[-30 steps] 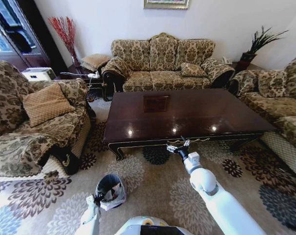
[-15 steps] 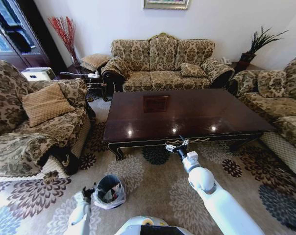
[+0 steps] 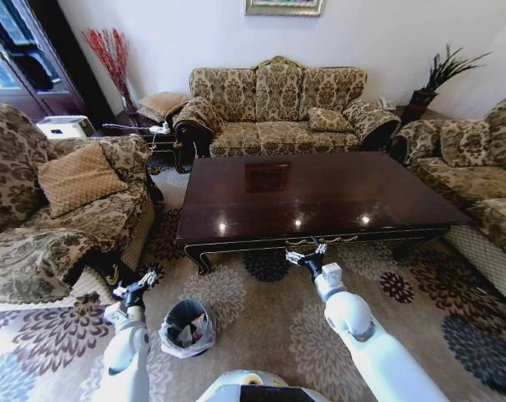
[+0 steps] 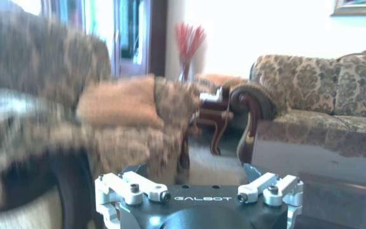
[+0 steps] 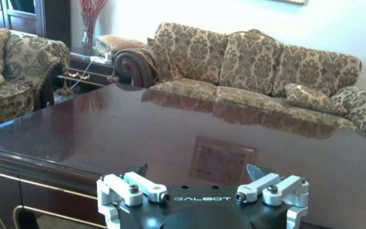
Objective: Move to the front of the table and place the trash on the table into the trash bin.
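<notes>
The dark reddish-brown table (image 3: 320, 197) stands in front of me, its glossy top (image 5: 170, 133) showing reflections. The trash bin (image 3: 173, 339), lined with a whitish bag, sits on the carpet at my lower left. Scraps of trash (image 3: 186, 332) lie inside it. My left gripper (image 3: 140, 283) is raised to the left of the bin, apart from it, open and holding nothing (image 4: 192, 168). My right gripper (image 3: 307, 249) hovers at the table's front edge, open and holding nothing (image 5: 196, 169).
A patterned sofa (image 3: 278, 105) stands behind the table. Armchairs flank it at the left (image 3: 60, 201) and right (image 3: 479, 167). A side table (image 3: 140, 126) with a vase of red stems (image 3: 111, 50) fills the back left corner. Flowered carpet (image 3: 261, 318) lies between me and the table.
My left arm has swung up and to the left, away from the bin's rim. The right gripper has barely moved at the table's edge.
</notes>
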You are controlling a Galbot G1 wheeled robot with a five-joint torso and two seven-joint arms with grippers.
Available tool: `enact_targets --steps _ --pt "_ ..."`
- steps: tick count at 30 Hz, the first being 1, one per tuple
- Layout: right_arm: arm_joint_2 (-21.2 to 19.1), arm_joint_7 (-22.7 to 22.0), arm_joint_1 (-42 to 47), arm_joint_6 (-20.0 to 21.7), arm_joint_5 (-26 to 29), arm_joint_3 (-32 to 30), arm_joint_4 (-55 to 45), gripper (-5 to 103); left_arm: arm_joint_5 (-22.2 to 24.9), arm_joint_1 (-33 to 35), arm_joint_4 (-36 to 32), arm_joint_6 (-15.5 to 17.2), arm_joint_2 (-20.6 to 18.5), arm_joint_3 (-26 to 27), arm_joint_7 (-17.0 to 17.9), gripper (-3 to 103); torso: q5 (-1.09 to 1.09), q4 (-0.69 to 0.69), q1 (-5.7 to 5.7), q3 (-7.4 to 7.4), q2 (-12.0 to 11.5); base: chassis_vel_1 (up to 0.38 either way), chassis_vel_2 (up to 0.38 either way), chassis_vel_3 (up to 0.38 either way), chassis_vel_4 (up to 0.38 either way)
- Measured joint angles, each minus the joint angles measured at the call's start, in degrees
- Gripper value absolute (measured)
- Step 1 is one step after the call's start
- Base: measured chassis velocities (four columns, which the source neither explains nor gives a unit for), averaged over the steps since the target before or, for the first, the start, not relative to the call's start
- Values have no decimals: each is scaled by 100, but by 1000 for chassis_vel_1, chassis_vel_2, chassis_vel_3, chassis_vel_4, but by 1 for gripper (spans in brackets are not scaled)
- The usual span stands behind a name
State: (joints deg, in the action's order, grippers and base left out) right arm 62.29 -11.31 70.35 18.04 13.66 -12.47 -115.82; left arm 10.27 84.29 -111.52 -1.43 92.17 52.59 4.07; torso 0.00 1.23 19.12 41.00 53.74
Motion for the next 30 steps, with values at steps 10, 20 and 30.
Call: enact_targets --steps 10,20,30 --pt "100 31 119 -140 -281 52 -14 100 -155 395 -691 -5 9 -135 -201 100 -1 0 0 0 0 -123 -124 132 124" --pt "106 16 262 -205 -351 16 -68 100 -330 434 -590 -158 3 -225 -271 100 -2 -2 0 0 0 -285 -301 292 269" --pt "110 8 296 -217 -367 13 -81 100 -536 409 -537 -234 1 -219 -284 100 3 -1 0 1 0 -315 -338 362 365"
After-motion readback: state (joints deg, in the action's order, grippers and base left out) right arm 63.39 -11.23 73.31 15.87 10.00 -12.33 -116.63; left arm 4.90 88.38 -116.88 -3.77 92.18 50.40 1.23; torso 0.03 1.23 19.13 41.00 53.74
